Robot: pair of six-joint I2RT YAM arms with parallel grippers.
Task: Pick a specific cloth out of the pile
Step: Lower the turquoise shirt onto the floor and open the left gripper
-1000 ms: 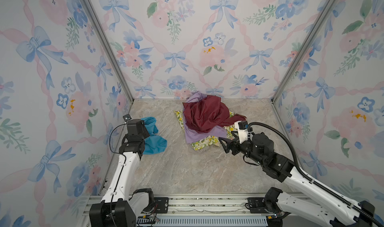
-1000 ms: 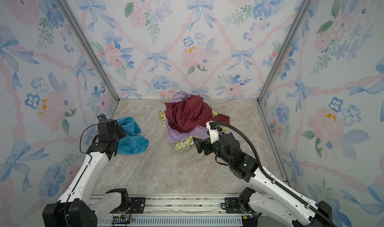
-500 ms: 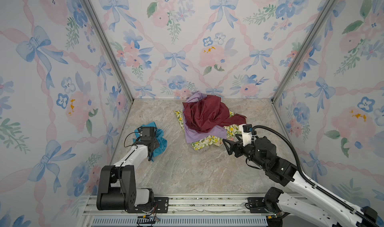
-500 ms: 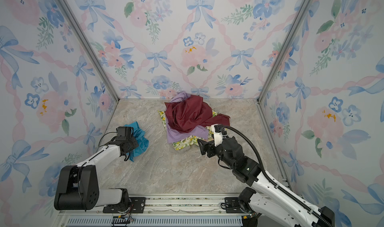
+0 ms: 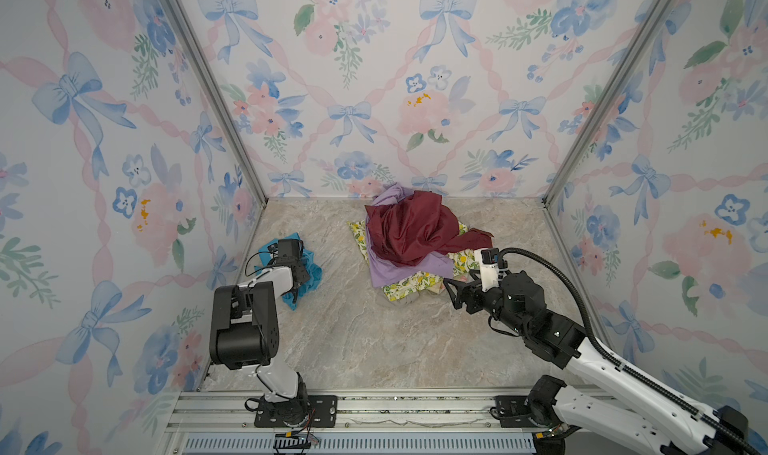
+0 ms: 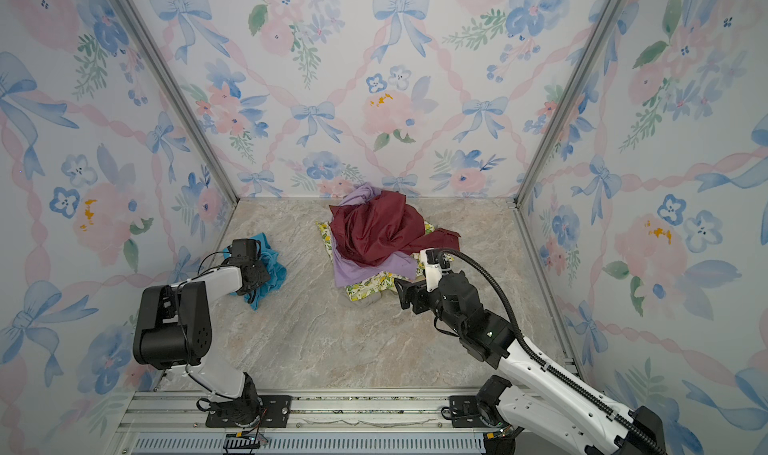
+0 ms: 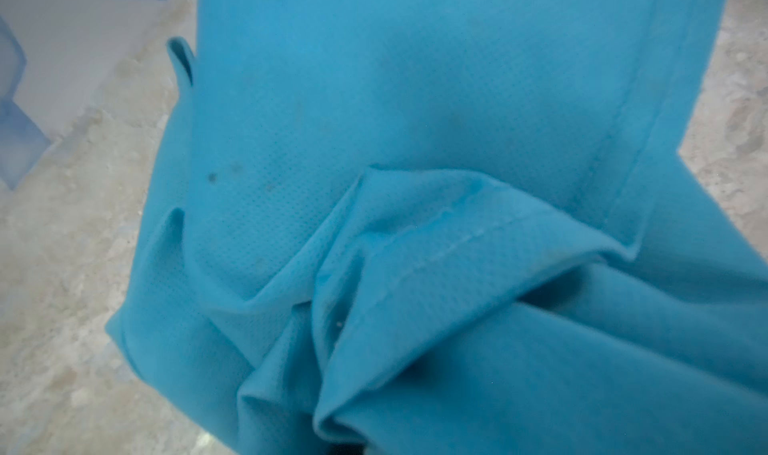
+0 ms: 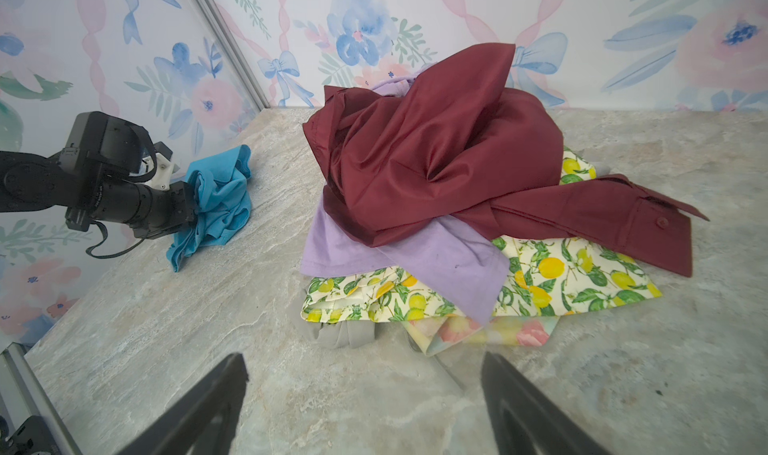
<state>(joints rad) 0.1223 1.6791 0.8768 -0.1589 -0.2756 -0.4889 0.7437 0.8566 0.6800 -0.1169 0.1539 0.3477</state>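
The turquoise cloth (image 5: pixel 312 273) (image 6: pixel 275 271) lies bunched on the marble floor by the left wall, apart from the pile (image 5: pixel 409 234) (image 6: pixel 374 230). My left gripper (image 5: pixel 296 291) (image 6: pixel 254 285) is low over the floor, shut on the cloth, its fingertips buried in the folds. In the left wrist view the cloth (image 7: pixel 415 141) fills the frame and hides the jaws. In the right wrist view the cloth (image 8: pixel 220 199) bunches around the left gripper (image 8: pixel 193 205). My right gripper (image 5: pixel 451 293) (image 6: pixel 401 297) (image 8: pixel 363 361) stands open in front of the pile (image 8: pixel 436 162), holding nothing.
The pile has a maroon shirt (image 8: pixel 449 149) on top, a lavender cloth (image 8: pixel 436 261) under it, and a lemon-print fabric (image 8: pixel 573 274) and grey piece (image 8: pixel 345 334) at the bottom. Floral walls close in on three sides. A metal rail (image 5: pixel 374 407) runs along the front edge.
The left arm has folded down low and brought the turquoise cloth down with it. The right gripper has backed off slightly from the pile, still open.
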